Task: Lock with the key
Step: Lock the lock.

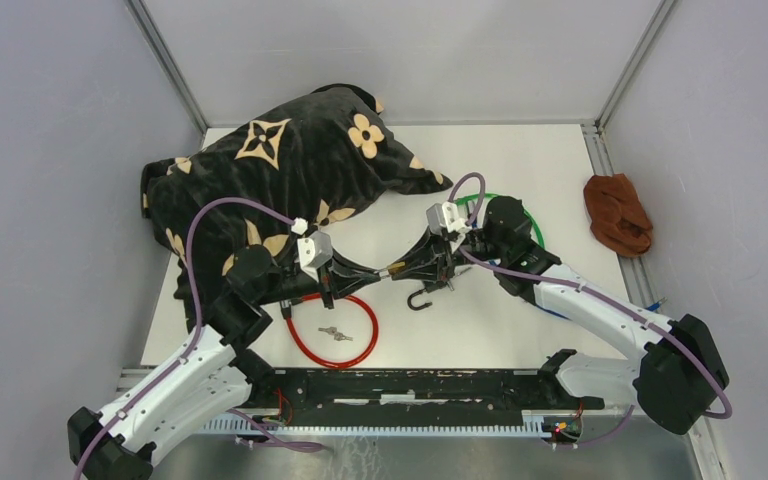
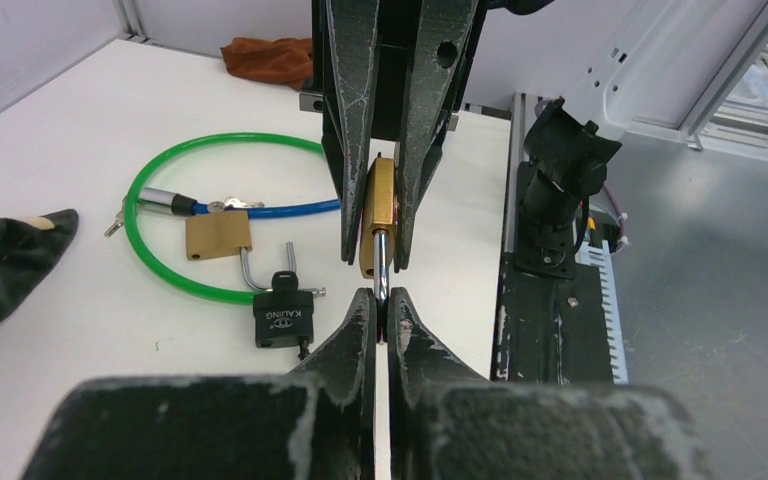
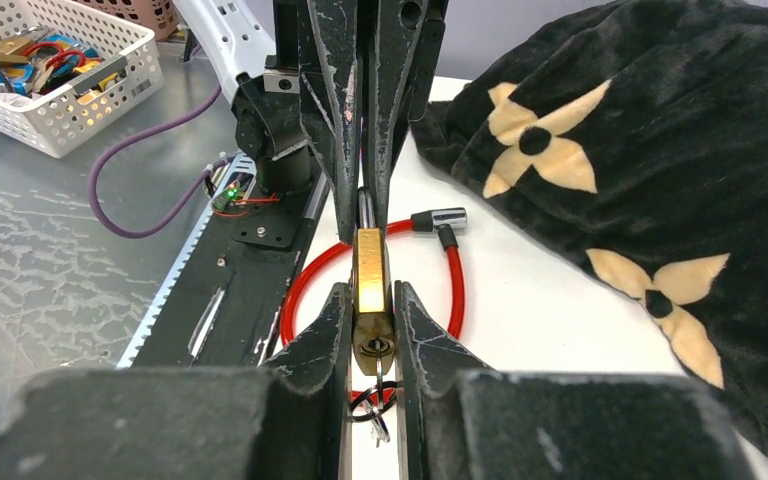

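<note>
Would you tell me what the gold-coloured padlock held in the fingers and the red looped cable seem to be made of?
The gold-coloured padlock: probably brass, from its yellow metallic sheen. The red looped cable: likely plastic-sheathed, smooth and glossy; its core is hidden.
</note>
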Motion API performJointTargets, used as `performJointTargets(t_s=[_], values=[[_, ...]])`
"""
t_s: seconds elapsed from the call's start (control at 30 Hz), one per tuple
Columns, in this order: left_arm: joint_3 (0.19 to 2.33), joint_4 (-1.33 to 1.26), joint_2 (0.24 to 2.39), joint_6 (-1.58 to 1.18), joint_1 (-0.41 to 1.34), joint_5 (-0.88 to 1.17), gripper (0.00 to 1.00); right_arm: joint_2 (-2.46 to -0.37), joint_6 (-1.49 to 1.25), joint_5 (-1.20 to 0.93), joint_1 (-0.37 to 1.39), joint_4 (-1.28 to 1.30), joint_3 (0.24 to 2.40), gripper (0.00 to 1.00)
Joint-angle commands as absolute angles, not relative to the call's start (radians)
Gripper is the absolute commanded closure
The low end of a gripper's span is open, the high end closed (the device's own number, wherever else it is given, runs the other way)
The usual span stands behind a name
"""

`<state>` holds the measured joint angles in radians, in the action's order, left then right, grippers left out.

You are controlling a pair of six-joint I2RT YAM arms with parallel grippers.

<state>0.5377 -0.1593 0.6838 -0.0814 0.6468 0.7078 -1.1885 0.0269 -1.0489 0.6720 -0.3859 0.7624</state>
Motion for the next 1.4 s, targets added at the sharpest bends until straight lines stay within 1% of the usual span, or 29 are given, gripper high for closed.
performJointTargets(t_s=[0.0, 0.13, 0.23, 0.33, 0.47, 0.67, 0.77, 0.93, 1.13, 1.27, 1.37], values=[[0.523, -0.262, 0.704, -0.170, 0.670, 0.817, 0.98, -1.190, 0.007, -0.980, 0.680, -0.544, 0.786, 1.00], [0.529, -0.250, 0.708, -0.112, 0.672, 0.802, 0.98, -1.201, 0.014, -1.031, 0.692, -0.537, 0.796, 1.00], [0.565, -0.130, 0.695, 0.057, 0.671, 0.739, 0.98, -1.192, 0.121, -1.058, 0.691, -0.399, 0.826, 1.00], [0.585, -0.071, 0.693, 0.112, 0.670, 0.729, 0.98, -1.182, 0.170, -1.046, 0.692, -0.325, 0.852, 1.00], [0.539, -0.210, 0.708, -0.008, 0.673, 0.763, 0.98, -1.198, 0.046, -1.059, 0.701, -0.495, 0.819, 1.00], [0.521, -0.309, 0.723, -0.073, 0.679, 0.777, 0.98, -1.215, 0.018, -1.078, 0.718, -0.529, 0.821, 1.00], [0.499, -0.340, 0.731, -0.105, 0.703, 0.782, 0.98, -1.219, 0.002, -1.052, 0.726, -0.584, 0.814, 1.00], [0.463, -0.442, 0.755, -0.178, 0.744, 0.742, 0.98, -1.251, -0.102, -0.979, 0.757, -0.698, 0.792, 1.00], [0.464, -0.444, 0.772, -0.229, 0.752, 0.707, 0.98, -1.282, -0.118, -0.927, 0.771, -0.726, 0.773, 1.00], [0.481, -0.424, 0.750, -0.211, 0.747, 0.673, 0.98, -1.291, -0.073, -0.914, 0.770, -0.656, 0.778, 1.00], [0.489, -0.373, 0.726, -0.206, 0.728, 0.667, 0.98, -1.260, -0.023, -0.901, 0.767, -0.591, 0.778, 1.00]])
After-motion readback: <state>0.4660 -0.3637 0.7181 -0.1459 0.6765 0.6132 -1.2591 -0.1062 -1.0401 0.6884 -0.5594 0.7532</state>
